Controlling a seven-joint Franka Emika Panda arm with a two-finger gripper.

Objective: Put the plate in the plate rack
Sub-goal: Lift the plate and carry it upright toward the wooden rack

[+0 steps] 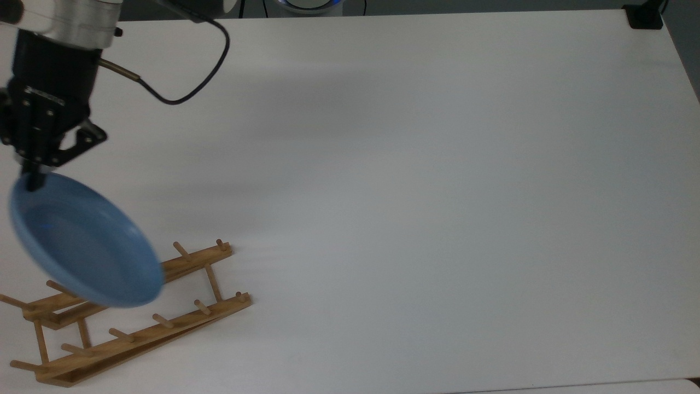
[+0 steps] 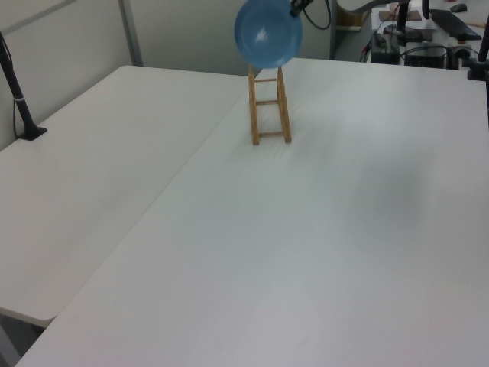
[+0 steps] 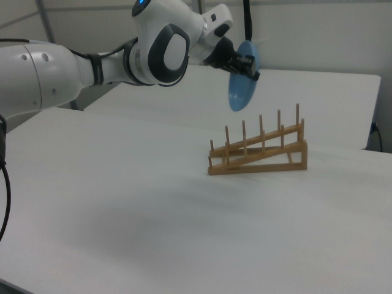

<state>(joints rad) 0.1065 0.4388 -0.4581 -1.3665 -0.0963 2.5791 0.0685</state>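
The light-blue plate (image 1: 82,246) hangs in the air, tilted steeply onto its edge, and covers part of the plate rack's (image 1: 191,317) far rail near the top view's left edge. My gripper (image 1: 33,178) is shut on the plate's upper rim, with the black fingers pointing down. In the right view the plate (image 3: 242,76) hangs from the gripper (image 3: 250,66) above and behind the wooden plate rack (image 3: 257,160), apart from its upright pegs. The left view puts the plate (image 2: 267,32) over the far end of the rack (image 2: 252,107), with the gripper (image 2: 296,8) at its upper right.
The white table (image 1: 437,191) stretches wide to the top view's right. A black cable (image 1: 180,98) loops from the arm. A black block (image 1: 645,16) sits on the far right corner. A second table with a black post (image 2: 19,92) adjoins in the left view.
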